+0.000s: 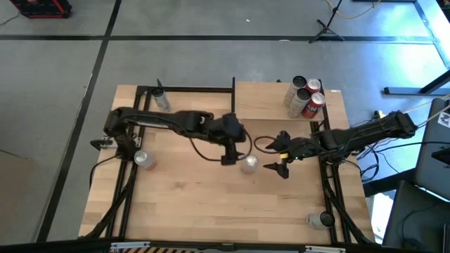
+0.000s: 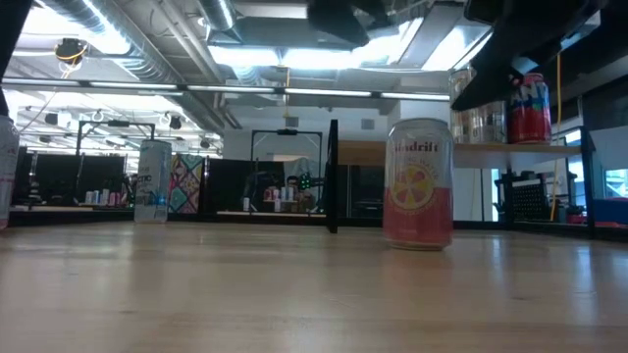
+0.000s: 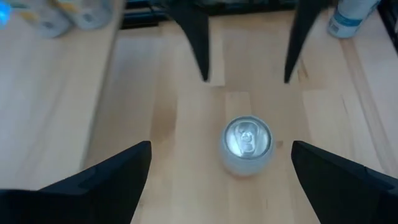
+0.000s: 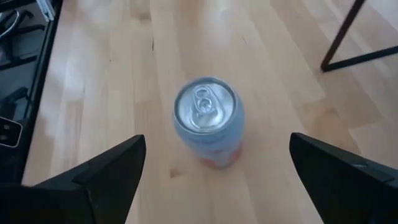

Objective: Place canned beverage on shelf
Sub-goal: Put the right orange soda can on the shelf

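A pink and white beverage can (image 1: 249,164) stands upright on its base in the middle of the tabletop, also seen in the low view (image 2: 419,184). My left gripper (image 1: 230,156) hangs open just left of and above the can (image 3: 247,143), its fingers wide on either side without touching. From the right, my right gripper (image 1: 279,156) points at the can (image 4: 207,121), also open and apart from it. The shelf (image 1: 264,98), a pale panel with black posts, stands at the far right with a cluster of cans (image 1: 306,97) on it.
Other cans stand at the far left (image 1: 160,98), by the left arm's base (image 1: 144,159) and at the near right corner (image 1: 322,220). Black frame rails (image 1: 130,190) run along the table's left, right and far sides. Bare wood lies toward the near edge.
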Motion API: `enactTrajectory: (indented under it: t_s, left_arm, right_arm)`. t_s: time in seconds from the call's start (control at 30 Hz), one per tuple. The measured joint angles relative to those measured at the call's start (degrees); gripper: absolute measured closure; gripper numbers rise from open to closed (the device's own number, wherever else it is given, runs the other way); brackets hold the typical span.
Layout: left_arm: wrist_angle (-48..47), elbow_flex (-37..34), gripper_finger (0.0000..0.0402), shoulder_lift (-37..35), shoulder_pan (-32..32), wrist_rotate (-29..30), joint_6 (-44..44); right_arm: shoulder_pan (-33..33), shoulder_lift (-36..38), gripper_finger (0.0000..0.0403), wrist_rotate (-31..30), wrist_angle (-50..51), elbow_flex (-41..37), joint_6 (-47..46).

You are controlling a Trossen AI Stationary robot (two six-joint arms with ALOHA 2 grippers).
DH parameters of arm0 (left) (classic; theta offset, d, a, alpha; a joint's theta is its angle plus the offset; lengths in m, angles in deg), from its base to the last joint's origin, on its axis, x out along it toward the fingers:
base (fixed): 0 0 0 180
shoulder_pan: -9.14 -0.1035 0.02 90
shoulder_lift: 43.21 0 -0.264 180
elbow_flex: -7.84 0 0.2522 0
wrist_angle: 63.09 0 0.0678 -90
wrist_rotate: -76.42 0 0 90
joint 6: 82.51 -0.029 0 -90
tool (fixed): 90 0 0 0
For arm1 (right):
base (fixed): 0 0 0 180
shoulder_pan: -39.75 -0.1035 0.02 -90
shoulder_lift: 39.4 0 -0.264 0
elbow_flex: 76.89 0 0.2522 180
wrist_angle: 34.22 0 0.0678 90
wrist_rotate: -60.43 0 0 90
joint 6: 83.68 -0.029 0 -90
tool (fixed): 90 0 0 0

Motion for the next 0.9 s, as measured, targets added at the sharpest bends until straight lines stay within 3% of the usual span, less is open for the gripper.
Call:
enactTrajectory:
  t_s: [0.2,0.5,0.67,0.9]
  left_arm:
    - [-2.9,-4.2,0.0025,-5.8,-0.9,0.2,0.3]
    - [5.4,-25.4,0.0025,-19.4,0.9,2.0,11.4]
    - [11.4,-34.4,0.0025,-24.4,2.1,2.4,18.1]
    - [12.9,-37.6,0.0025,-25.6,2.8,2.3,23.1]
  right_arm:
    - [0.0,-3.8,0.0017,0.0,-3.6,0.0,2.3]
    - [0.0,-8.4,0.0017,-0.8,-6.8,0.0,2.6]
    - [0.0,-13.1,0.0017,-1.9,-13.7,0.0,2.9]
    - [0.0,-18.8,0.0017,-5.6,-17.2,0.0,2.5]
